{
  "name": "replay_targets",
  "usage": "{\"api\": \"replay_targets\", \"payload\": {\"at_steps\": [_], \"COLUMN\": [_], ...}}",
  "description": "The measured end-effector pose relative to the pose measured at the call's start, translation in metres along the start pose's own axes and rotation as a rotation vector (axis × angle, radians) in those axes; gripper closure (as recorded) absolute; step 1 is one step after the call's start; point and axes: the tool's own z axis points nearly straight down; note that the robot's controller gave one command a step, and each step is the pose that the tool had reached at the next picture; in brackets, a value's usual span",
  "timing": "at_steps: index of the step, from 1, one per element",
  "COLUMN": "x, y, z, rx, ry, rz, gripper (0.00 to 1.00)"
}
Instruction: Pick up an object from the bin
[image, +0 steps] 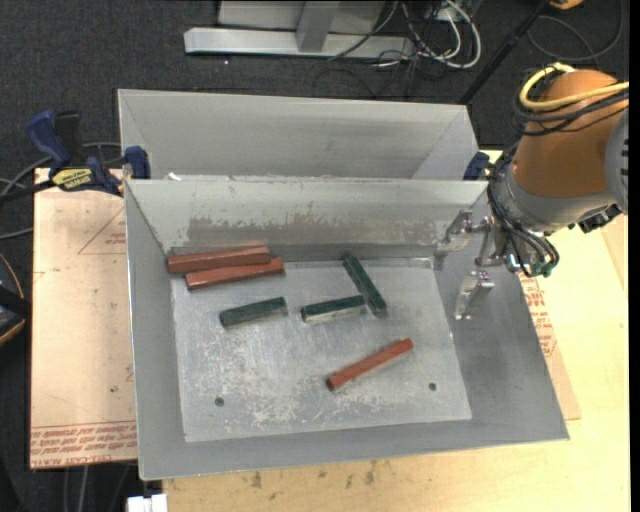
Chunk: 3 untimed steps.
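Tool (471, 287) over bin (300, 150), right side

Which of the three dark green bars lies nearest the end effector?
The slanted green bar, angled steeply near the bin's middle, is closest to the end effector at the right. The middle green bar and the left green bar lie nearly level, further away.

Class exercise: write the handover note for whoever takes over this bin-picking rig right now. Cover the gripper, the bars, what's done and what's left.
Gripper: at the right side of the grey metal bin, over its sloped wall, apart from every bar.
Things: upper red-brown bar against lower red-brown bar, back left; left dark green bar; centre dark green bar, apparently touching the tilted dark green bar; lone red bar, nearer the front.
Done: nothing picked.
Left: choose a bar, grasp it, lift it.
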Motion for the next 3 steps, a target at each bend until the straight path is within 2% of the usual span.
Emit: {"api": "replay_targets", "payload": {"at_steps": [1,2,3], "x": [-0.002,0.016,0.032], "y": [0.001,0.031,0.090], "z": [-0.005,0.056,0.044], "rx": [0.001,0.002,0.000], "ry": [-0.008,-0.010,-0.006], "rz": [-0.003,-0.121,-0.295], "gripper": [0.00,0.00,0.00]}}
